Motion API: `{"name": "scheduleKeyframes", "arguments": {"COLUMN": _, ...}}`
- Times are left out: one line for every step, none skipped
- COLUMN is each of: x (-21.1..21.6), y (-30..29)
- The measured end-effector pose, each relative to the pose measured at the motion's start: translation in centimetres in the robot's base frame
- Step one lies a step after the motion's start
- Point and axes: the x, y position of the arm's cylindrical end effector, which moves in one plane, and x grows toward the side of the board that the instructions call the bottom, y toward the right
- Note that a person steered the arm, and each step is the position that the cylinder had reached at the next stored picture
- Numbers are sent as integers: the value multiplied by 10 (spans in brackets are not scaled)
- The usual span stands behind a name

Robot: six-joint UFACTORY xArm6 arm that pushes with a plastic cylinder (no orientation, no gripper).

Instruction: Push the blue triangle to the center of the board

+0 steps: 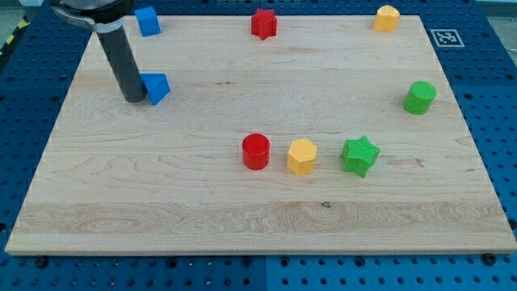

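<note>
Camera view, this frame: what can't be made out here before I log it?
- My tip: the rod's base sits at the blue triangle's left side, but actual contact cannot be confirmed from this angle.
- The arm above the rod: cut off by the view's top edge.
- Yellow block at top right: too small to tell its shape.

Bright, even light across the pale worktop (242,210), no glare to speak of. Short soft shadows hug each block's base (light seems overhead). Focus crisp throughout, edges straight, no blur.
</note>
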Motion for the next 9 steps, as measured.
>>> {"name": "scheduleKeyframes", "arguments": {"x": -35, "y": -23}}
{"name": "scheduleKeyframes", "arguments": {"x": -34, "y": -14}}
{"name": "scheduleKeyframes", "arguments": {"x": -5, "y": 20}}
{"name": "scheduleKeyframes", "arguments": {"x": 1, "y": 65}}
{"name": "scheduleKeyframes", "arguments": {"x": 1, "y": 74}}
{"name": "scheduleKeyframes", "arguments": {"x": -17, "y": 60}}
{"name": "scheduleKeyframes", "arguments": {"x": -37, "y": 69}}
{"name": "scheduleKeyframes", "arguments": {"x": -35, "y": 109}}
{"name": "scheduleKeyframes", "arguments": {"x": -25, "y": 114}}
